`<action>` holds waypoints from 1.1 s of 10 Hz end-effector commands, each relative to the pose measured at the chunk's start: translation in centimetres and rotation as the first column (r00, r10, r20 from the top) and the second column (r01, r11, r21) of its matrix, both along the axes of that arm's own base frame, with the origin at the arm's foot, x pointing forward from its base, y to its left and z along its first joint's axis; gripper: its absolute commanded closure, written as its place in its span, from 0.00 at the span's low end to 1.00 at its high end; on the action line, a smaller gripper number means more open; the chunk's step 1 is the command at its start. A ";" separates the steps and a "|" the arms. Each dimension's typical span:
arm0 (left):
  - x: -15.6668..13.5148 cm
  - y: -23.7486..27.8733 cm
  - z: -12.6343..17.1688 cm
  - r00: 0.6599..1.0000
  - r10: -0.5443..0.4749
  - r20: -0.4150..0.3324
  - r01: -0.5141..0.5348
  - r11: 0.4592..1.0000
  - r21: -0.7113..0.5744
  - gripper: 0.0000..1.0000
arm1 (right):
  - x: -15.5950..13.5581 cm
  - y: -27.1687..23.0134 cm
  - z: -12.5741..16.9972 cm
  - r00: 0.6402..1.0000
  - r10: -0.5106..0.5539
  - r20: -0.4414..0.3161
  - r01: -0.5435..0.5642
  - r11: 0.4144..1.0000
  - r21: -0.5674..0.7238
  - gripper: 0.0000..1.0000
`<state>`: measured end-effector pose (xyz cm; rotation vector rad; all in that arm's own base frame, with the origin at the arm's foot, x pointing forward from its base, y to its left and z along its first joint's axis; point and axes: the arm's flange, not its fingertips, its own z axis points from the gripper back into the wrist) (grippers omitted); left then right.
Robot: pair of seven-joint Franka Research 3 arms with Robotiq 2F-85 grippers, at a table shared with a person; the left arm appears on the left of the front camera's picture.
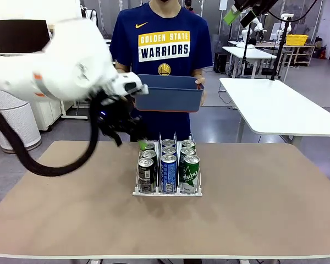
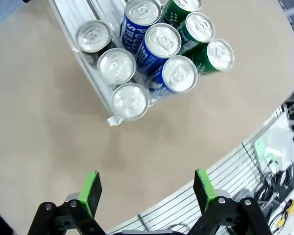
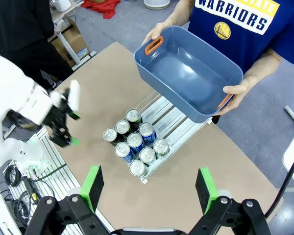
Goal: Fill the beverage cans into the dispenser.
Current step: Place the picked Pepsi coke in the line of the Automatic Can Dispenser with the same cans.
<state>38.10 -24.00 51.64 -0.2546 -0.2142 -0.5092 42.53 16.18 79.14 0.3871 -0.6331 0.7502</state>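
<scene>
Your left gripper (image 2: 146, 193) has its green-padded jaws spread wide with nothing between them, hanging above bare tabletop beside the dispenser (image 2: 109, 105). Your right gripper (image 3: 148, 188) is likewise wide apart and empty, high over the table's near side.

The table (image 1: 253, 198) is a matte tan, rounded-corner board. Around it you have grey flooring, white worktables, and a yellow crate far back.

The dispenser (image 1: 168, 192) sits mid-table: white base, thin clear dividers, three lanes. The beverage cans (image 1: 168, 171) stand upright in it, three per lane, packed touching, with brushed silver tops and pull tabs. In the front view the left lane holds black cans, the middle blue, the right green with white lettering too small for you to read.

Across the table a person holds a blue-grey plastic tub (image 1: 169, 93) in both hands, above the dispenser's far end; it has orange handle inserts and is empty inside. Their navy shirt reads "GOLDEN STATE WARRIORS".
</scene>
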 end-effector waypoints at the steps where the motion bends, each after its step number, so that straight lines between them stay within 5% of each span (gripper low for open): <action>1: -0.4 4.1 3.6 0.997 -0.070 0.008 0.070 0.997 -0.018 0.00 | -0.1 0.1 0.0 1.000 -0.003 -0.004 0.003 1.000 -0.001 0.00; 6: -0.4 9.5 19.6 0.951 -0.248 0.187 0.237 0.968 0.076 0.00 | -0.1 0.1 0.0 1.000 -0.003 -0.004 0.003 1.000 -0.001 0.00; 11: -1.1 11.1 28.8 0.858 -0.321 0.400 0.336 0.941 0.034 0.00 | -0.1 0.1 0.0 1.000 -0.003 -0.004 0.003 1.000 -0.001 0.00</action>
